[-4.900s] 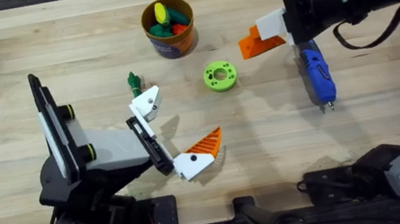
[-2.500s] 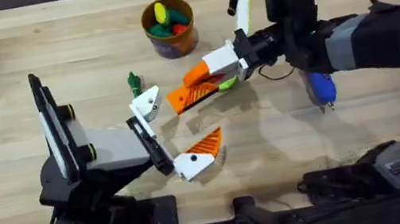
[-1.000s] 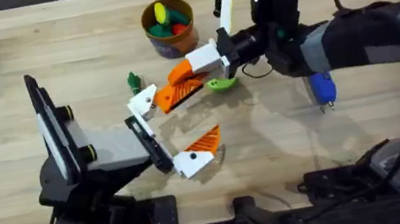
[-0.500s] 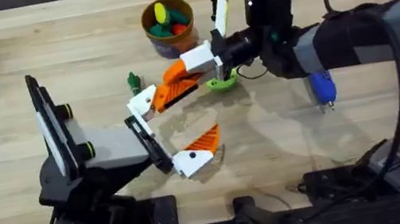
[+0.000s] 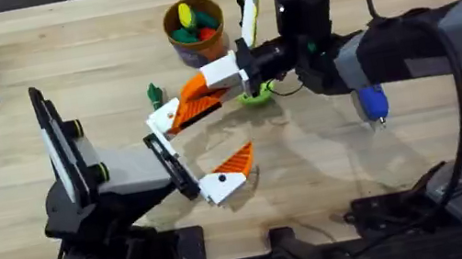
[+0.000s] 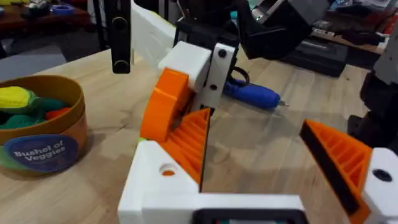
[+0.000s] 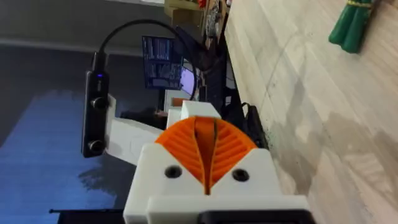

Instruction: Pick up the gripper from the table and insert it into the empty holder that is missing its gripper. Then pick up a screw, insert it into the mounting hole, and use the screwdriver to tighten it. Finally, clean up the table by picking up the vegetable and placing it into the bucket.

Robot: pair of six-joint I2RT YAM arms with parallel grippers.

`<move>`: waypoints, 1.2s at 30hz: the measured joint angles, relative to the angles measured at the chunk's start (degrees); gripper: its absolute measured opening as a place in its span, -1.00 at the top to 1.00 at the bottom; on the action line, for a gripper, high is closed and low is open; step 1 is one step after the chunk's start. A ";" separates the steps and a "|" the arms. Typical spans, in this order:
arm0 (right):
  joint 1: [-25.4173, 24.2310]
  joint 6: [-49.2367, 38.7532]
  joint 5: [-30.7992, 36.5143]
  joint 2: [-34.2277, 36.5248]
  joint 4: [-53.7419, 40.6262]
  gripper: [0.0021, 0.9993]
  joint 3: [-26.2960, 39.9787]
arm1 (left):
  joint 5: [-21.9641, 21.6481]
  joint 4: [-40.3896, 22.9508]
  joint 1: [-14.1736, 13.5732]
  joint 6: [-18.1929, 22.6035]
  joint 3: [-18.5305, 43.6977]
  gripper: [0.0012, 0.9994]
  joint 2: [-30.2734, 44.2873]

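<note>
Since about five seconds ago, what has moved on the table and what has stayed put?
The right gripper carried the orange gripper from the table's far right side leftward across the green ring and brought it to the empty holder on the left arm. It remains shut on it. The bucket, vegetable, screwdriver and left arm kept their places.

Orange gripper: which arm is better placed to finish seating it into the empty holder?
Right. The right tool is shut on the orange gripper, whose tip is already at the white holder. The left arm carries that holder, so it likely only needs to hold steady.
</note>
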 joint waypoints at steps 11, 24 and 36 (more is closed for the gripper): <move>0.26 0.17 0.72 0.00 -0.02 0.89 0.04 | -0.15 0.00 0.00 -0.17 0.00 -0.97 0.00; 1.16 -0.17 1.99 0.02 -0.30 -0.99 0.04 | 1.11 0.00 -0.09 0.04 -0.02 -0.97 0.00; -3.51 -2.19 -6.03 0.02 -0.35 -0.99 0.04 | 1.11 0.00 -0.09 0.04 0.00 -0.97 0.00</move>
